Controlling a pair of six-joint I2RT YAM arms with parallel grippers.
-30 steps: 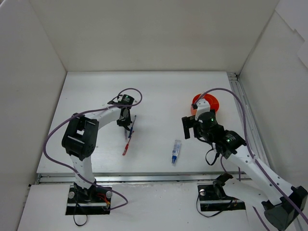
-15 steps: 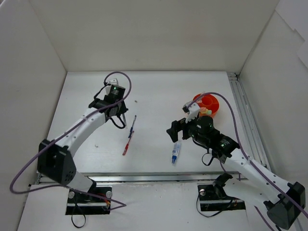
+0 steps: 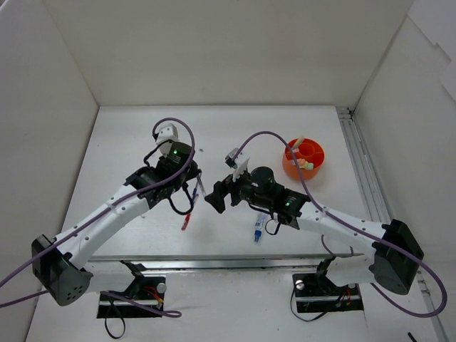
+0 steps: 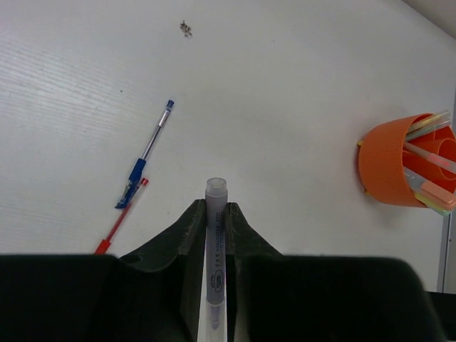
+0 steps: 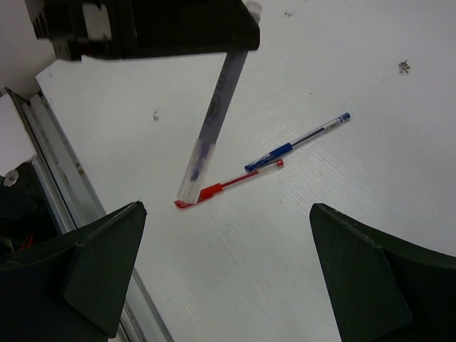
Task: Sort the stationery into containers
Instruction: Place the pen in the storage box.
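Marker [image 4: 215,246] clamped in left pincer [image 4: 216,208] — blue pen [image 5: 298,142], red pen [image 5: 226,187] below splayed right pincer [image 5: 228,278].

A white table [image 3: 235,135] fills the middle of the top view, and the wrist views show its surface faintly grained; a plain white back wall [image 3: 228,50] rises at its far edge; a left wall [image 3: 43,128] and a right wall [image 3: 406,107] close it in at the sides; a metal near rail [image 3: 214,262] runs along the table's near edge, a side rail [image 3: 362,171] along its right edge; a tiny dark crumb [image 4: 187,28] lies on the far part of the table; nearer than the near rail lies a lower white board [image 3: 228,303].
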